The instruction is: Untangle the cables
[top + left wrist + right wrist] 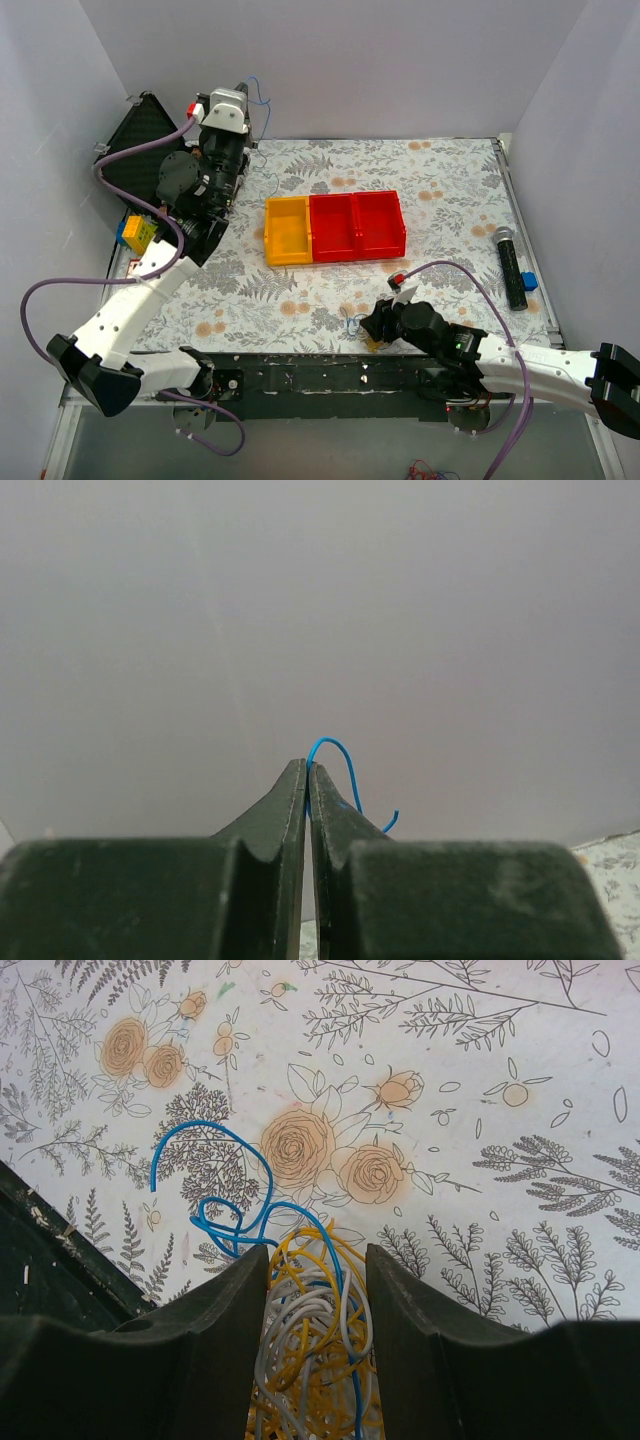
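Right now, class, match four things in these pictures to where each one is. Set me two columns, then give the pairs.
Things:
1. blue wire
2. cable bundle
3. microphone
4. yellow bin

Places:
A. left end of the row of bins
B. between the right gripper's jaws
C. on the table's right side
D. pinched in the left gripper, raised off the table

Pairs: 1-D, 2-B, 3-C, 4-A

You have a three-part bin [335,227], one yellow and two red compartments, mid-table; right of it lies a black microphone [511,266], far left a black case [140,140].
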{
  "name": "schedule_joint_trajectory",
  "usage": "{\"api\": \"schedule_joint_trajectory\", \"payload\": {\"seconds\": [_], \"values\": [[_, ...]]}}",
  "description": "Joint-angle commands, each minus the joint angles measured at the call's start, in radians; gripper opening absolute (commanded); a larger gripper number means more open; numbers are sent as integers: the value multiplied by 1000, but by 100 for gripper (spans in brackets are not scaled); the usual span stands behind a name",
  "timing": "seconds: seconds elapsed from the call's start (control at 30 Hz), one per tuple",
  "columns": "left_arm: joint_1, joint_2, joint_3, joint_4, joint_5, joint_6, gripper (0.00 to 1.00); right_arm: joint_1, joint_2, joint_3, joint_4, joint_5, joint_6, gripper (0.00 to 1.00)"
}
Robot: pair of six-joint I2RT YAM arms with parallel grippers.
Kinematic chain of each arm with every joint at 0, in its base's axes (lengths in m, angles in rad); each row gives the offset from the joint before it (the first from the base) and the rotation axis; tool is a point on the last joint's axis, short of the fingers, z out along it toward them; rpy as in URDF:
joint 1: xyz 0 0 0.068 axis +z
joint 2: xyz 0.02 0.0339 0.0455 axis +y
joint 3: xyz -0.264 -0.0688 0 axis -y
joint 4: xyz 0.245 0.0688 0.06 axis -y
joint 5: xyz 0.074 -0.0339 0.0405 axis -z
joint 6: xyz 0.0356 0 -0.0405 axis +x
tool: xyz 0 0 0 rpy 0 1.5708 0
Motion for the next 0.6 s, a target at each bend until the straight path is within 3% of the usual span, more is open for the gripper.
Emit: {"api": "schedule_joint_trajectory", "payload": {"seconds": [0.0,0.27,0.47,0.57], "values": [[4,-21,24,29,-7,18,0,6,-1,-8,24,2,12,51],[4,-31,-14,82,4,44,0,4,-4,-8,16,-1,15,50],[4,44,165,130,23,96,0,4,3,0,15,-5,12,50],[4,45,173,141,46,110,0,4,9,3,16,-5,10,50]]}}
